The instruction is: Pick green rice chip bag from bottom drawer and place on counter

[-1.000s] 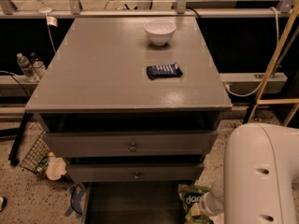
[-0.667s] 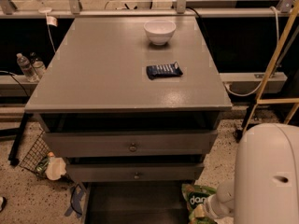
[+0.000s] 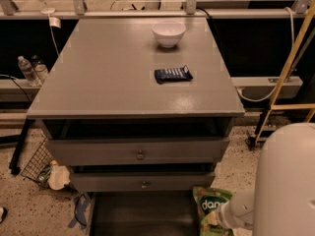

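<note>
The green rice chip bag [image 3: 212, 204] with white "dang" lettering stands upright at the bottom right, over the right edge of the open bottom drawer [image 3: 142, 215]. My gripper [image 3: 220, 219] is at the bag's lower right side, shut on it, at the end of my white arm [image 3: 288, 181]. The gripper is mostly hidden by the bag and the arm. The grey counter [image 3: 108, 73] lies above, higher in the camera view.
A white bowl [image 3: 168, 33] and a small dark blue wrapper [image 3: 173, 74] lie on the counter. Two upper drawers with round knobs [image 3: 140, 155] are partly open. A wire basket [image 3: 34, 163] sits on the floor at left, and a yellow frame [image 3: 288, 77] stands at right.
The arm has shifted to the right and the bag has moved right and slightly up with it, showing more of its front.
</note>
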